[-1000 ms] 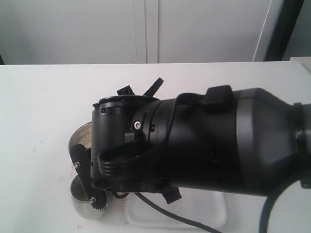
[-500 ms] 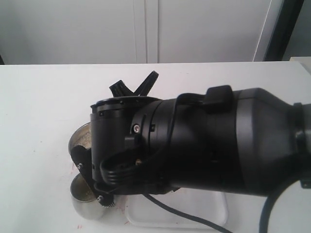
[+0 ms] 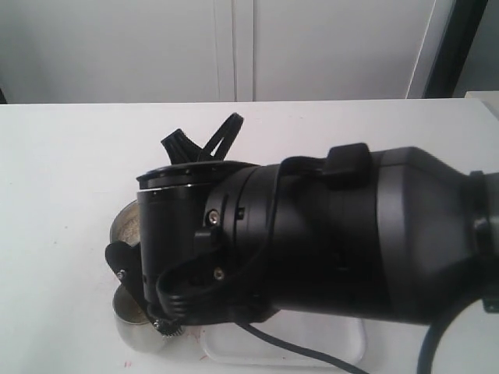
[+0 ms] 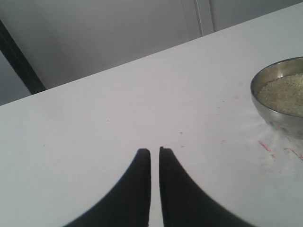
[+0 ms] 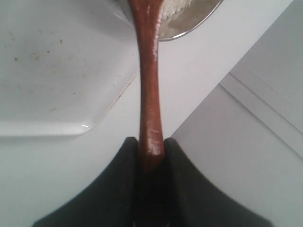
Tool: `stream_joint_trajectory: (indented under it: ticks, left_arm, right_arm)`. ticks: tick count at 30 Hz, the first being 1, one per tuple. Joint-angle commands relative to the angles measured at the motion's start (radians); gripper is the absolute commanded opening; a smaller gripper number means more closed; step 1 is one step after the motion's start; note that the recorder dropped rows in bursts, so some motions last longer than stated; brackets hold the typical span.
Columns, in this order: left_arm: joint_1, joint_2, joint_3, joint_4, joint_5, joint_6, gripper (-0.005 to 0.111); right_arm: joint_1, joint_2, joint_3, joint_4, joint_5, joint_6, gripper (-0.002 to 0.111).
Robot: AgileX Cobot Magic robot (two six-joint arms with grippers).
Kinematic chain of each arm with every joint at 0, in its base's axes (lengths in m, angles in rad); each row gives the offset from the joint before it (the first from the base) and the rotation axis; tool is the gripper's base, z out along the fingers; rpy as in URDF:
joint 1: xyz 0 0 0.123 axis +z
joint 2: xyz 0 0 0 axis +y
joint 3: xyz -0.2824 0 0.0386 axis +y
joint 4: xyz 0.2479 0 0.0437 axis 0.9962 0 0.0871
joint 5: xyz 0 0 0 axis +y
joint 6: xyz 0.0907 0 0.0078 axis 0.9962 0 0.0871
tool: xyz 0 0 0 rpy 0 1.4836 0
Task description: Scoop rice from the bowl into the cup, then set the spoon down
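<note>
My right gripper (image 5: 151, 142) is shut on the handle of the reddish-brown wooden spoon (image 5: 149, 85). The spoon's head reaches over a shiny steel rim holding white rice (image 5: 177, 8); I cannot tell whether that rim is the bowl's or the cup's. In the exterior view the right arm's black body hides the spoon and most of the vessels. Only the left edge of the bowl (image 3: 121, 226) and part of the cup (image 3: 129, 327) below it show. My left gripper (image 4: 155, 150) is slightly open and empty over bare table, well apart from the rice-filled bowl (image 4: 279, 101).
A white tray (image 3: 312, 347) lies on the table right of the cup, also seen as the tray (image 5: 57, 75) beside the spoon handle. A black cable (image 3: 265, 341) trails over it. White cabinet doors stand behind the table.
The right arm has shifted left and slightly down, covering more of the bowl and cup. Its upper black parts swung left.
</note>
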Motion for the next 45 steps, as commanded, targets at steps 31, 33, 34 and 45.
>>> stream_joint_trajectory:
  ticks: [31,33,34,45]
  left_arm:
    - [-0.007,0.001,-0.006,-0.009,-0.006,-0.001,0.014]
    - [-0.007,0.001,-0.006,-0.009,-0.006,-0.001,0.014]
    - [-0.007,0.001,-0.006,-0.009,-0.006,-0.001,0.014]
    - [-0.007,0.001,-0.006,-0.009,-0.006,-0.001,0.014]
  right_arm:
    - [0.029,-0.002,0.006,-0.16,0.008,-0.095,0.0]
    - [0.038,-0.002,0.006,-0.16,0.008,-0.095,0.0]
    - [0.044,-0.002,0.006,-0.16,0.008,-0.095,0.0]
    - [0.068,-0.002,0.006,-0.17,0.037,-0.089,0.0]
